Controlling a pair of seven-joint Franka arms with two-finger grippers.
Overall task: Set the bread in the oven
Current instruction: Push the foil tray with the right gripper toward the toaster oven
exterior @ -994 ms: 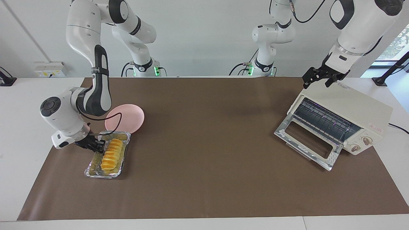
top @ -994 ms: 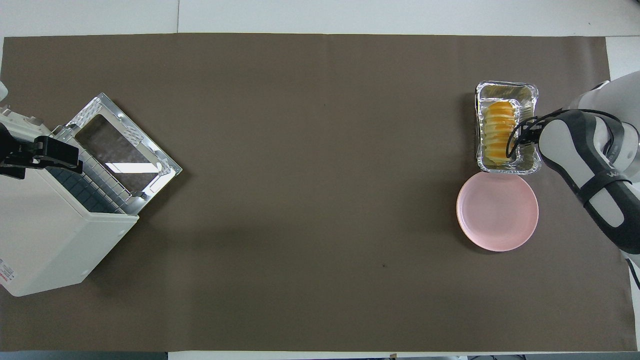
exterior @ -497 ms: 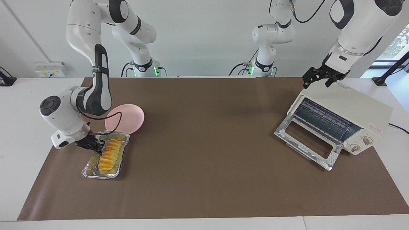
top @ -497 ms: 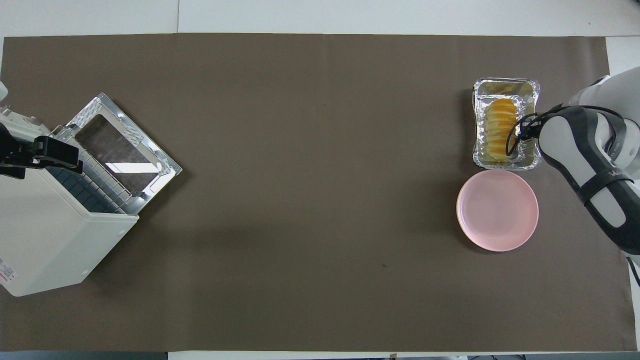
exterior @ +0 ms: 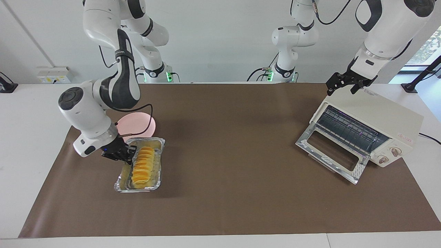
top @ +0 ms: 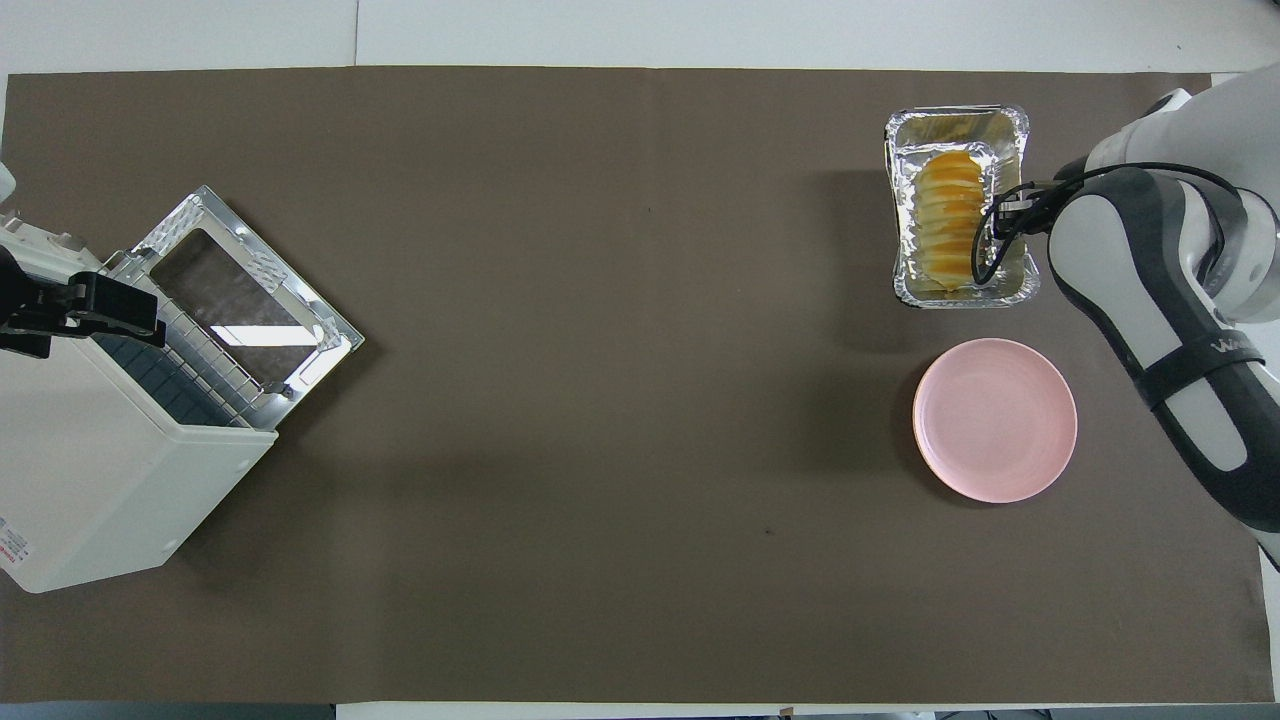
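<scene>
My right gripper (exterior: pixel 128 154) is clamped on the foil tray (exterior: pixel 155 179) rim, holding it raised above the mat; the bread (exterior: pixel 143 167) lies inside. My left gripper (exterior: pixel 345 83) waits fully open over the oven (exterior: pixel 386 119), door down.

The brown sheet (exterior: pixel 241 193) that covers the white surface (exterior: pixel 20 113) looks matt and smooth, like paper. The crinkled silver foil tray (exterior: pixel 160 162) is thin shiny metal with a rough, wrinkled wall. The golden-yellow ridged bread (exterior: pixel 143 165) has a slightly glossy crust. The round pink plate (top: pixel 995 420) looks like smooth plastic. The cream-white boxy oven (exterior: pixel 389 117) has a smooth matt shell and a bright chrome-framed glass door (exterior: pixel 332 155).
</scene>
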